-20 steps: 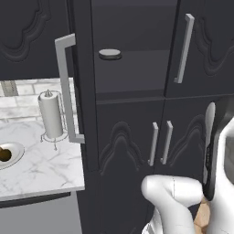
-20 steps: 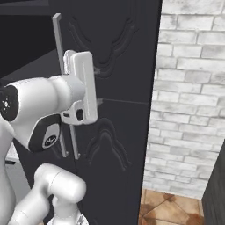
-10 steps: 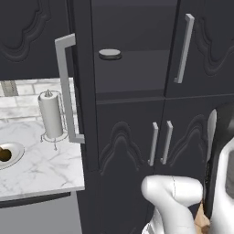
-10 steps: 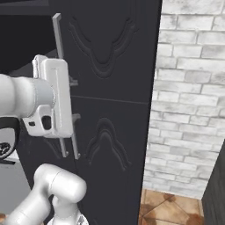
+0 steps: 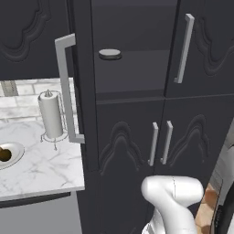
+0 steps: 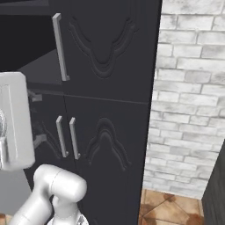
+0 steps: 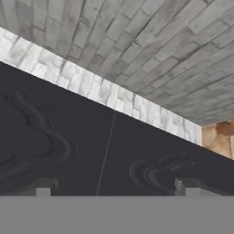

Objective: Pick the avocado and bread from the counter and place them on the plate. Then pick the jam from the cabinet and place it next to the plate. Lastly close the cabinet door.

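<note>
The cabinet [image 5: 132, 82] stands with its tall cabinet door [image 5: 85, 114] swung out edge-on toward me, its long grey bar handle [image 5: 65, 87] facing left. On the shelf inside sits a small grey flat-topped thing, apparently the jam [image 5: 109, 54]. At the far left the plate [image 5: 13, 157] rests on the counter [image 5: 41, 169] with a dark lump on it, likely the avocado [image 5: 4, 154]. The bread is out of view. My gripper [image 7: 116, 186] is open and holds nothing, facing black carved lower door panels; it also juts from the white hand as the gripper [image 6: 38, 117].
A paper towel holder [image 5: 51, 114] stands on the counter beside the open door. Lower doors carry small paired handles [image 5: 160, 142]. A closed upper door has a grey handle [image 5: 183, 48]. A pale brick wall [image 6: 193, 96] borders the cabinet on the right, above a tiled floor [image 6: 171, 206].
The hand has swung left across the right base view and now sits at its left edge. The cabinet, its open door and the things on the counter have not moved.
</note>
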### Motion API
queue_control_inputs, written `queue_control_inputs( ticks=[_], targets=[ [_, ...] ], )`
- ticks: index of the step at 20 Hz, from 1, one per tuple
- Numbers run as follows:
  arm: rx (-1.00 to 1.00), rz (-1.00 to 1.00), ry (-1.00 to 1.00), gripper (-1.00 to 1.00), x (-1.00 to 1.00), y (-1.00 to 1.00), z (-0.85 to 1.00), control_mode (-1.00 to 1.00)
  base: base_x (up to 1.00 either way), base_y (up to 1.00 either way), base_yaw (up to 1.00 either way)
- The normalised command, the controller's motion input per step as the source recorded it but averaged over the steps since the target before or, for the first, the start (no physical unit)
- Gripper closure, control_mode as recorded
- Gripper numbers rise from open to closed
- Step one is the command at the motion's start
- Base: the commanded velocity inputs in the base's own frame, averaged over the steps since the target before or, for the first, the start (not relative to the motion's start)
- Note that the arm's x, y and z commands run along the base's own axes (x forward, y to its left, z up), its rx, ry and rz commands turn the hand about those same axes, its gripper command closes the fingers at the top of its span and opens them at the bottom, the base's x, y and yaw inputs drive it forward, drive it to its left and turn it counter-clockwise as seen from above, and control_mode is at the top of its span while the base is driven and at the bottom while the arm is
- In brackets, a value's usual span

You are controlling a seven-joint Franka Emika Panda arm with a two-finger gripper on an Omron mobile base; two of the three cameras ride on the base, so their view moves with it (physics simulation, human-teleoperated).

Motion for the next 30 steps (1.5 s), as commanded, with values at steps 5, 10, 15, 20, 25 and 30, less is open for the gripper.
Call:
queue_control_inputs(
  ticks=[5, 10, 15, 20, 25, 30],
  targets=[
    [-0.05, 0.00, -0.18, -1.00, -0.50, 0.58, -0.01, -1.00, 0.00, 0.00, 0.00],
    [-0.12, 0.00, -0.19, -1.00, -0.04, 0.82, -0.08, -1.00, 0.00, 0.00, 0.00],
    [-0.09, 0.00, -0.20, -1.00, -0.01, 0.79, -0.04, -1.00, 0.00, 0.00, 0.00],
    [-0.02, 0.00, -0.26, -1.00, -0.23, 0.48, 0.00, -1.00, 0.00, 0.00, 0.00],
    [0.00, 0.00, -0.27, -1.00, -0.32, 0.41, 0.00, -1.00, 0.00, 0.00, 0.00],
    [-0.01, 0.00, -0.25, -1.00, -0.26, 0.43, -0.06, -1.00, 0.00, 0.00, 0.00]
  ],
)
